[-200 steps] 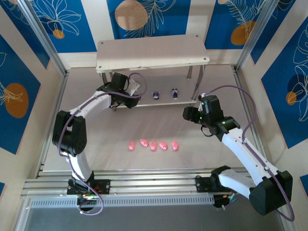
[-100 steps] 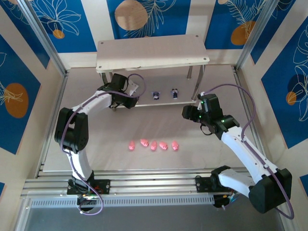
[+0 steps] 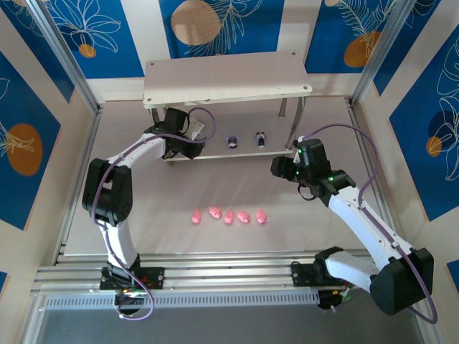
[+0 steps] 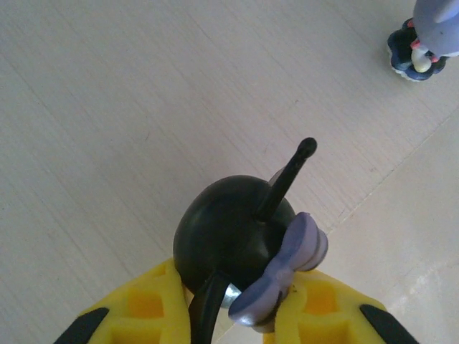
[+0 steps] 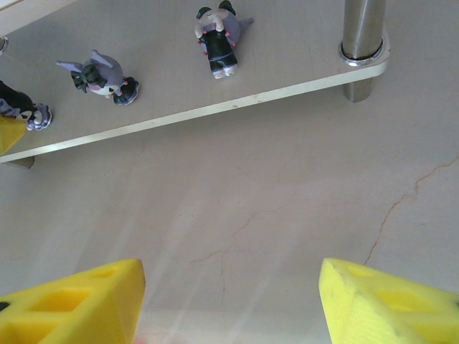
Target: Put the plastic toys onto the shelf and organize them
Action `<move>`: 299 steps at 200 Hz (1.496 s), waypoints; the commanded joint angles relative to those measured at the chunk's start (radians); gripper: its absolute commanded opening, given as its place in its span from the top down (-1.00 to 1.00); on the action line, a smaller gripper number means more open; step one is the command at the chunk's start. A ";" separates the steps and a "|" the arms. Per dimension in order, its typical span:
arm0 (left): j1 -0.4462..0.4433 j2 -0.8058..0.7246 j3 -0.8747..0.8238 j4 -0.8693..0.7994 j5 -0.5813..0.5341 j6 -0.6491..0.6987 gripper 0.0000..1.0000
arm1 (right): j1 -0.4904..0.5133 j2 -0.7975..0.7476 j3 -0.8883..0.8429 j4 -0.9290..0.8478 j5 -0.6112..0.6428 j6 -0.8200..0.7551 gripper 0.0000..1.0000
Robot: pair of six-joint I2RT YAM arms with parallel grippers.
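The shelf (image 3: 228, 77) stands at the back of the table. Two dark purple-black toys (image 3: 232, 142) (image 3: 261, 137) stand on its lower board (image 3: 215, 152). My left gripper (image 3: 192, 147) reaches in at that board's left end, shut on a third dark toy (image 4: 244, 236) with a lilac bow, just above the board. The right wrist view shows this toy (image 5: 21, 107) at the board's left, beside a yellow finger. Five pink toys (image 3: 228, 216) lie in a row on the table in front. My right gripper (image 3: 281, 170) hovers open and empty (image 5: 233, 301) before the shelf's right end.
A silver shelf leg (image 5: 362, 36) stands on the lower board's right corner, close to my right gripper. Blue patterned walls and metal posts (image 3: 373, 57) enclose the table. Bare tabletop (image 3: 158, 193) lies between the shelf and the pink row.
My left arm has edged slightly to the left and down with the dark toy. My right gripper has drifted a little toward the shelf. The toys have not moved.
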 commanded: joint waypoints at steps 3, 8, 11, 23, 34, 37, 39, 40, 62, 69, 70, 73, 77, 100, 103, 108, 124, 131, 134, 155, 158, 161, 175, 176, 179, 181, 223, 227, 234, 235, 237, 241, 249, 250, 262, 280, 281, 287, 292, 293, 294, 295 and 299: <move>0.013 0.024 0.031 0.000 0.009 0.000 0.52 | 0.007 0.001 0.028 0.002 0.008 0.007 -0.33; 0.013 0.027 0.032 0.000 0.008 0.000 0.52 | 0.007 0.000 0.027 0.002 0.008 0.006 -0.33; 0.013 0.028 0.032 0.000 0.008 0.000 0.51 | 0.007 0.000 0.026 0.001 0.008 0.007 -0.33; 0.014 0.031 0.035 0.001 0.009 -0.002 0.47 | 0.008 -0.001 0.024 0.000 0.010 0.007 -0.33; 0.013 0.033 0.036 -0.002 0.010 -0.002 0.45 | 0.008 -0.002 0.025 -0.001 0.009 0.007 -0.33; 0.013 0.033 0.036 -0.001 0.011 -0.002 0.44 | 0.009 -0.002 0.025 -0.001 0.011 0.008 -0.33; 0.014 0.034 0.037 -0.001 0.011 -0.002 0.43 | 0.009 -0.003 0.025 -0.002 0.011 0.007 -0.33; 0.013 0.034 0.037 -0.001 0.012 -0.002 0.43 | 0.008 -0.003 0.025 -0.001 0.011 0.007 -0.33; 0.013 0.034 0.039 -0.002 0.009 -0.002 0.38 | 0.009 -0.005 0.026 -0.002 0.013 0.010 -0.33; 0.015 0.034 0.039 -0.003 0.007 -0.001 0.37 | 0.009 -0.005 0.026 -0.002 0.012 0.009 -0.33; 0.015 0.033 0.039 -0.004 0.007 -0.001 0.37 | 0.009 -0.005 0.026 -0.001 0.012 0.009 -0.33; 0.015 0.033 0.039 -0.003 0.006 0.000 0.36 | 0.009 -0.004 0.026 -0.002 0.011 0.010 -0.33; 0.015 0.033 0.038 -0.004 0.004 0.000 0.35 | 0.009 -0.004 0.026 -0.002 0.011 0.009 -0.33; 0.015 0.030 0.038 -0.009 -0.002 0.002 0.31 | 0.010 -0.005 0.026 -0.002 0.012 0.010 -0.33; 0.015 0.029 0.037 -0.009 -0.003 0.002 0.31 | 0.011 -0.004 0.025 -0.001 0.012 0.011 -0.33; 0.014 0.030 0.037 -0.010 -0.004 0.003 0.30 | 0.011 -0.004 0.026 -0.001 0.011 0.011 -0.33; 0.016 0.027 0.036 -0.009 -0.006 0.004 0.29 | 0.011 -0.005 0.026 -0.002 0.011 0.012 -0.33; 0.016 0.025 0.035 -0.009 -0.007 0.003 0.28 | 0.013 -0.005 0.026 -0.001 0.012 0.012 -0.33; 0.017 0.024 0.034 -0.009 -0.007 0.003 0.28 | 0.013 -0.005 0.025 -0.001 0.013 0.012 -0.33; 0.018 0.021 0.034 -0.010 -0.006 0.004 0.16 | 0.013 -0.006 0.024 -0.002 0.012 0.013 -0.33; 0.018 0.020 0.033 -0.010 -0.005 0.004 0.12 | 0.013 -0.005 0.024 -0.002 0.013 0.013 -0.33; 0.018 0.019 0.034 -0.012 -0.004 0.004 0.11 | 0.014 -0.005 0.024 -0.001 0.013 0.013 -0.33; 0.018 0.015 0.031 -0.009 0.000 0.005 0.11 | 0.015 -0.006 0.024 -0.001 0.014 0.013 -0.33; 0.019 0.015 0.030 -0.009 0.000 0.005 0.11 | 0.015 -0.007 0.024 -0.001 0.013 0.014 -0.33; 0.019 0.015 0.029 -0.008 -0.002 0.005 0.11 | 0.015 -0.007 0.024 -0.001 0.014 0.013 -0.33; 0.019 0.013 0.029 -0.008 -0.002 0.004 0.11 | 0.015 -0.007 0.024 -0.001 0.013 0.013 -0.33; 0.024 0.002 0.021 -0.003 -0.009 0.002 0.08 | 0.019 -0.009 0.024 -0.006 0.018 0.016 -0.33; 0.023 0.001 0.021 -0.002 -0.010 0.002 0.08 | 0.018 -0.010 0.024 -0.007 0.018 0.017 -0.33; 0.024 -0.001 0.021 -0.003 -0.010 0.003 0.07 | 0.019 -0.011 0.024 -0.006 0.018 0.017 -0.33; 0.025 -0.001 0.021 -0.004 -0.011 0.003 0.08 | 0.019 -0.011 0.024 -0.006 0.019 0.016 -0.33; 0.024 -0.001 0.022 -0.003 -0.011 0.002 0.08 | 0.019 -0.011 0.024 -0.006 0.019 0.016 -0.33; 0.024 -0.003 0.021 -0.005 -0.010 0.002 0.08 | 0.019 -0.011 0.024 -0.006 0.019 0.017 -0.33; 0.026 -0.004 0.020 -0.006 -0.012 0.004 0.07 | 0.021 -0.013 0.024 -0.007 0.020 0.016 -0.33; 0.028 -0.004 0.020 -0.006 -0.013 0.004 0.07 | 0.021 -0.013 0.024 -0.007 0.020 0.016 -0.33; 0.029 -0.005 0.018 -0.006 -0.014 0.005 0.08 | 0.022 -0.016 0.023 -0.007 0.022 0.017 -0.33; 0.030 -0.017 0.006 0.008 -0.028 -0.007 0.09 | 0.023 -0.018 0.021 -0.007 0.022 0.018 -0.33; 0.030 -0.017 0.006 0.010 -0.028 -0.008 0.09 | 0.022 -0.019 0.021 -0.008 0.022 0.018 -0.33; 0.032 -0.025 0.000 0.024 -0.028 -0.020 0.09 | 0.022 -0.018 0.019 -0.007 0.023 0.019 -0.33; 0.033 -0.033 -0.007 0.037 -0.031 -0.033 0.09 | 0.023 -0.018 0.019 -0.008 0.023 0.019 -0.33; 0.034 -0.034 -0.007 0.041 -0.032 -0.035 0.09 | 0.023 -0.018 0.019 -0.008 0.023 0.019 -0.33; 0.034 -0.035 -0.008 0.044 -0.032 -0.038 0.08 | 0.023 -0.017 0.019 -0.007 0.024 0.020 -0.33; 0.035 -0.037 -0.009 0.048 -0.033 -0.042 0.08 | 0.023 -0.017 0.019 -0.007 0.024 0.019 -0.33; 0.036 -0.042 -0.013 0.060 -0.031 -0.055 0.08 | 0.024 -0.017 0.019 -0.007 0.024 0.019 -0.33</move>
